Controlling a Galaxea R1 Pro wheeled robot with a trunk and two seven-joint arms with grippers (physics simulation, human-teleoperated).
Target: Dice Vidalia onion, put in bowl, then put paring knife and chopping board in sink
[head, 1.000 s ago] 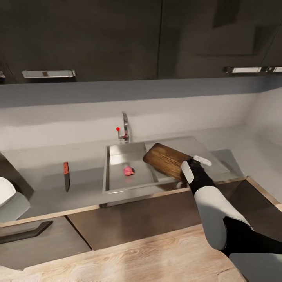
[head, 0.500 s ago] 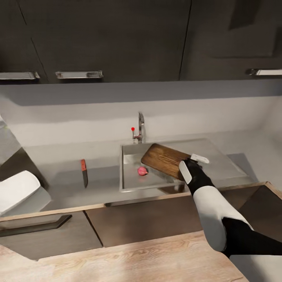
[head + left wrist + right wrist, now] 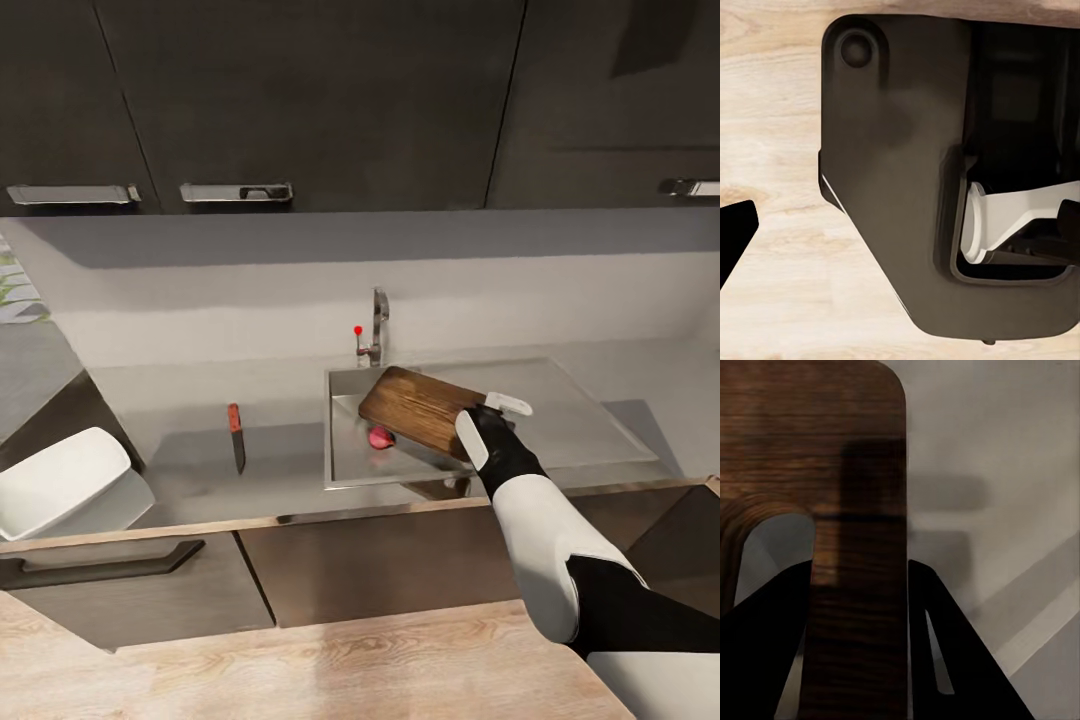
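While the right claw (image 3: 478, 432) is clamped on the near right end of the one chopping board (image 3: 420, 408), the board hangs tilted above the right part of the sink (image 3: 345, 470), its far left corner reaching toward the tap (image 3: 379, 325) with the red knob (image 3: 357, 330). In the right wrist view the two dark fingers (image 3: 765, 637) sit on either side of the board (image 3: 832, 472), beside its handle slot, pressed against the wood. One pink onion (image 3: 380, 438) lies in the basin, partly hidden under the board's near edge. One paring knife (image 3: 237, 437) lies flat on the grey bench (image 3: 180, 470) to the left of the sink, well apart from it, reddish handle at the far end and dark blade pointing near. One white bowl (image 3: 62, 480) sits at the left end of the bench, further left than the knife. To the right of the basin runs the flat drainboard (image 3: 590, 420). The left wrist view looks down on pale wooden flooring (image 3: 772, 135) and a dark part of the robot (image 3: 900, 172); I cannot tell how the left claw is set.
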